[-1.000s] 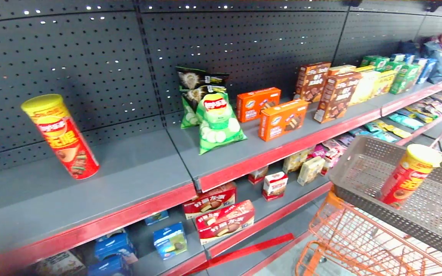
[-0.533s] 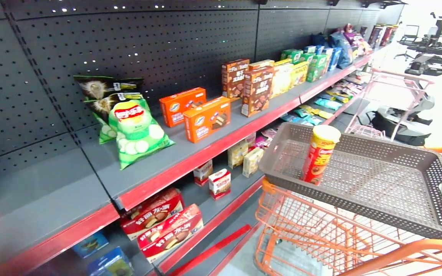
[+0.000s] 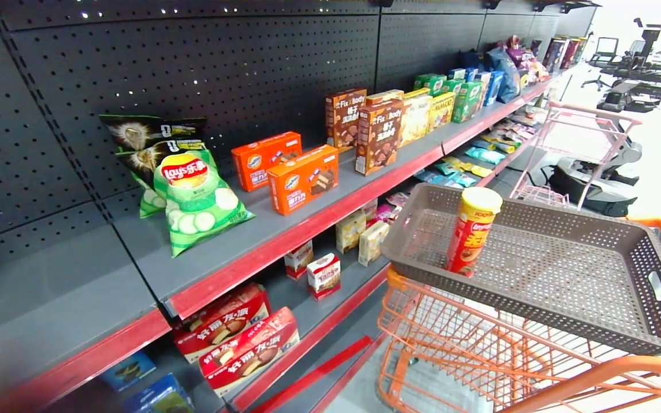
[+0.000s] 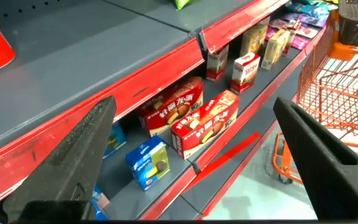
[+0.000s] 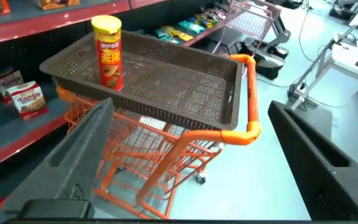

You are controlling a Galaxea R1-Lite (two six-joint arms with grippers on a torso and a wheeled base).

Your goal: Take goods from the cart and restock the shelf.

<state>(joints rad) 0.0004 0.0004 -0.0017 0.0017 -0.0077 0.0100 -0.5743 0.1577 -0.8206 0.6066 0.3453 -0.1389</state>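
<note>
The head camera has swung from the shelf [image 3: 66,287] toward the orange cart [image 3: 451,355], so the red chip can [image 3: 473,229] standing in its brown basket [image 3: 537,310] now sits right of the middle, likely the next pick. The left gripper [image 4: 194,106] and right gripper [image 5: 190,106] are both empty, jaws spread wide. The can's red label has writing on it.

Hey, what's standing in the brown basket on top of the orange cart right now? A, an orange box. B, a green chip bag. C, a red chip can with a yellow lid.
C: the red chip can stands upright, alone, near one corner of the brown basket.
</note>
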